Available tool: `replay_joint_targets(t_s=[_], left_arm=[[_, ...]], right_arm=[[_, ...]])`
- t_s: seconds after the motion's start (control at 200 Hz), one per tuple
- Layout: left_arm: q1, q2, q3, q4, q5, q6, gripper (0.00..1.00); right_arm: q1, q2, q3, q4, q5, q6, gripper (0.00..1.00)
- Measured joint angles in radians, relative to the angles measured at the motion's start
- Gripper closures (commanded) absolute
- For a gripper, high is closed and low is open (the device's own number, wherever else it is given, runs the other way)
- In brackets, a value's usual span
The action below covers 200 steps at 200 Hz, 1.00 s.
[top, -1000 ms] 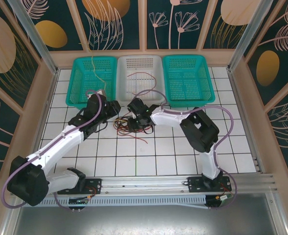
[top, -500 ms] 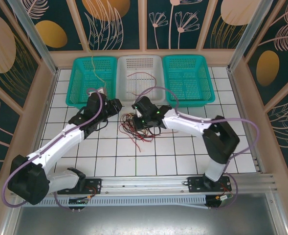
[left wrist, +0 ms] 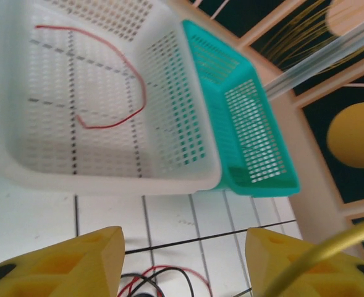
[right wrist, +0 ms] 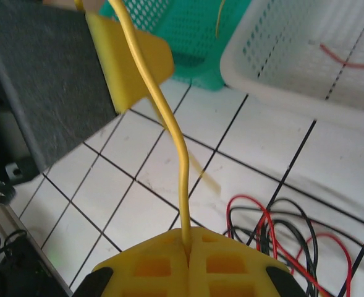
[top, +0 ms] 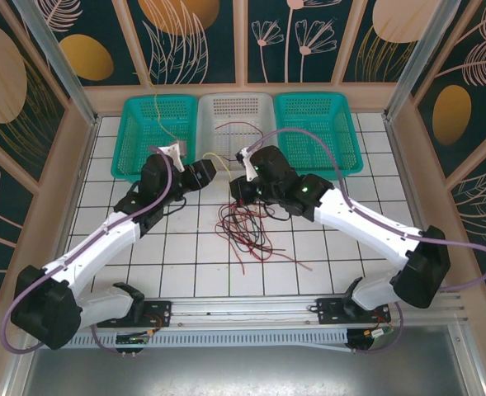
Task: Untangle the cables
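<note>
Pinches a yellow cable point(right wrist: 169, 124) in the right gripper point(right wrist: 188, 241), yellow fingers pressed flat together and the wire coming straight out of the seam between them. Carries that wire up and across to the left gripper point(left wrist: 183, 238), where it passes along one yellow finger point(left wrist: 274, 253), the jaws there standing clearly apart with nothing clamped in the gap. Holds both grippers near each other over the far half of the white tiled table point(top: 201, 268), just in front of the white basket point(top: 259, 107). Has a loose tangle of red and black cables point(top: 244, 224) lying on the tiles below and between the two grippers, toward the middle of the table, with single strands trailing toward the near edge. Shows a red cable point(left wrist: 135, 93) curled on the floor of the white basket and a thin tan cable point(top: 162, 115) lying in the left teal basket point(top: 131, 148). Lines up three baskets along the far edge, side by side, with the right teal basket point(top: 317, 124) toward the far right corner. Encloses the table on three sides with wood-framed walls point(top: 193, 41) of dark teal panels painted with gold discs and pale leaf outlines. Carries the two arm bases on an aluminium rail point(top: 243, 309) along the near edge.
</note>
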Motion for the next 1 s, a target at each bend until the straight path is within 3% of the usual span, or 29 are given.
replay_joint_targets(t_s=[0.34, 0.636, 0.886, 1.001], left_arm=[[0.0, -0.043, -0.032, 0.195, 0.06, -0.002, 0.51], [0.0, 0.018, -0.029, 0.297, 0.16, 0.023, 0.49], [0.0, 0.08, -0.006, 0.361, 0.157, 0.054, 0.76], [0.0, 0.131, 0.029, 0.346, 0.134, 0.082, 0.95]], right_arm=[[-0.088, -0.057, 0.005, -0.014, -0.01, -0.016, 1.0], [-0.09, -0.058, 0.005, -0.013, -0.026, -0.016, 1.0], [-0.09, -0.058, 0.005, -0.006, -0.058, -0.016, 1.0], [-0.09, -0.059, 0.005, -0.006, -0.058, -0.016, 1.0]])
